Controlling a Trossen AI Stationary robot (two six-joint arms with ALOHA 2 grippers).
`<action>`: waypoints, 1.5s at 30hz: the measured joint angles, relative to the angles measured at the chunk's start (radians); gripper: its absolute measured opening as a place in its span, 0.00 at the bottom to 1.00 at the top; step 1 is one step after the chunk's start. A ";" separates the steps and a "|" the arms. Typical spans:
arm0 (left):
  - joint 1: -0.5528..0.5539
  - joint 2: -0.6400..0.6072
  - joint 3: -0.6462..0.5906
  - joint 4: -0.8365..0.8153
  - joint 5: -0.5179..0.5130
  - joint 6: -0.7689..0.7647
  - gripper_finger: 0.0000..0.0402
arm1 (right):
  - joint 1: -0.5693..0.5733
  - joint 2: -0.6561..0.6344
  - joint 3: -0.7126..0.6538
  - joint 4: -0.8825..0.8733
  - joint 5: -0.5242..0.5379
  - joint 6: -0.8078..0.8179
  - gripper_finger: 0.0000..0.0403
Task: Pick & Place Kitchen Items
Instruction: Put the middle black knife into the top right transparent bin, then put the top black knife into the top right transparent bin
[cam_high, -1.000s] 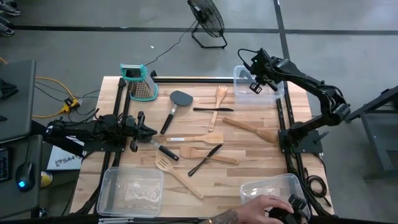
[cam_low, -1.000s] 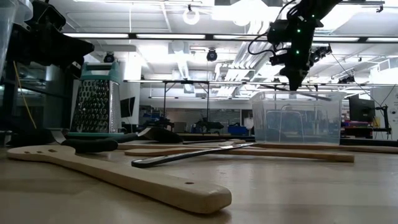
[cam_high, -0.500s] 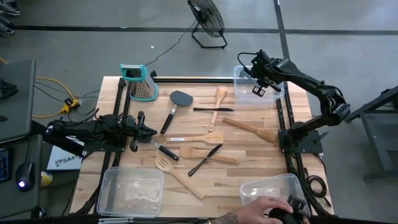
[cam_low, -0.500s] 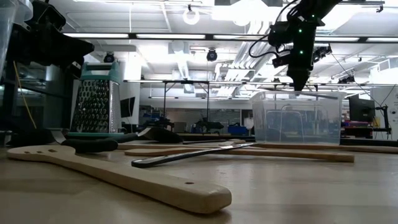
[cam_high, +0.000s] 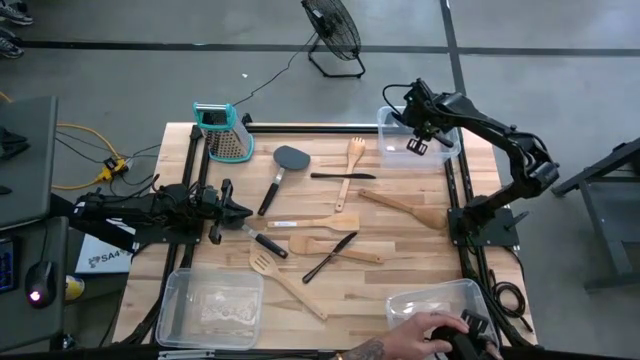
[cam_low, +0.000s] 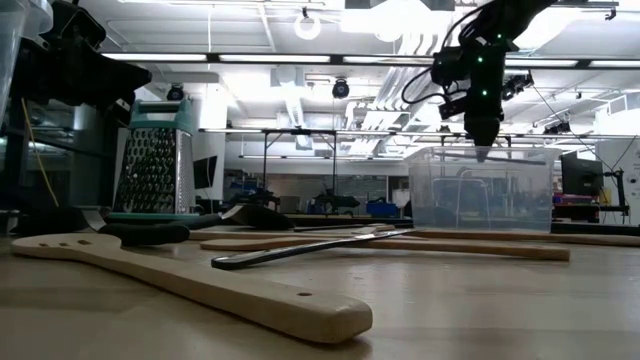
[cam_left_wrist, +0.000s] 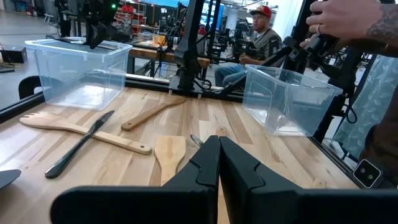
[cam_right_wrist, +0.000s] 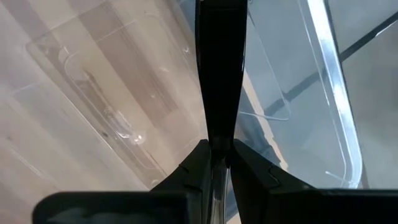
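Several long-handled utensils lie flat on the wooden table: a black turner (cam_high: 288, 160), a pale wooden fork-spoon (cam_high: 352, 152), a thin black tool (cam_high: 343, 176), wooden spatulas (cam_high: 400, 208) (cam_high: 312, 222), a slotted turner (cam_high: 285, 280) and crossed tools (cam_high: 335, 250). My right gripper (cam_high: 418, 143) points down over the far-right clear bin (cam_high: 392, 150). It is shut on a narrow black utensil (cam_right_wrist: 221, 74). My left gripper (cam_high: 248, 210) is shut and empty at the table's left side, above the wood. My right gripper pinches the narrow black utensil between its two fingers (cam_right_wrist: 198, 163), at the stretch (cam_right_wrist: 219, 134) just past the fingertips. The fingers point down from above. The utensil lies level, crosswise to them, above the bin's floor. Which end it holds cannot be told.
A metal box grater with a teal top (cam_high: 225, 135) stands at the far left. Clear bins sit at the near left (cam_high: 210, 305) and the near right (cam_high: 470, 292). A person's hand (cam_high: 440, 335) reaches over the near-right bin. Black rails (cam_high: 455, 200) border the table.
My right gripper has gone a little toward the table's right and near edges and slightly down over the far-right bin, staying shut on the black utensil.
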 joint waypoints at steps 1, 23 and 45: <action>0.000 0.000 0.000 0.000 0.000 0.000 0.01 | 0.000 0.000 0.000 0.001 0.002 0.000 0.11; 0.000 0.000 0.000 0.000 0.000 0.000 0.01 | -0.002 -0.062 0.000 0.073 -0.048 0.057 0.25; 0.000 0.000 0.000 0.000 0.000 0.000 0.01 | 0.185 -0.313 0.000 0.133 -0.549 0.289 0.25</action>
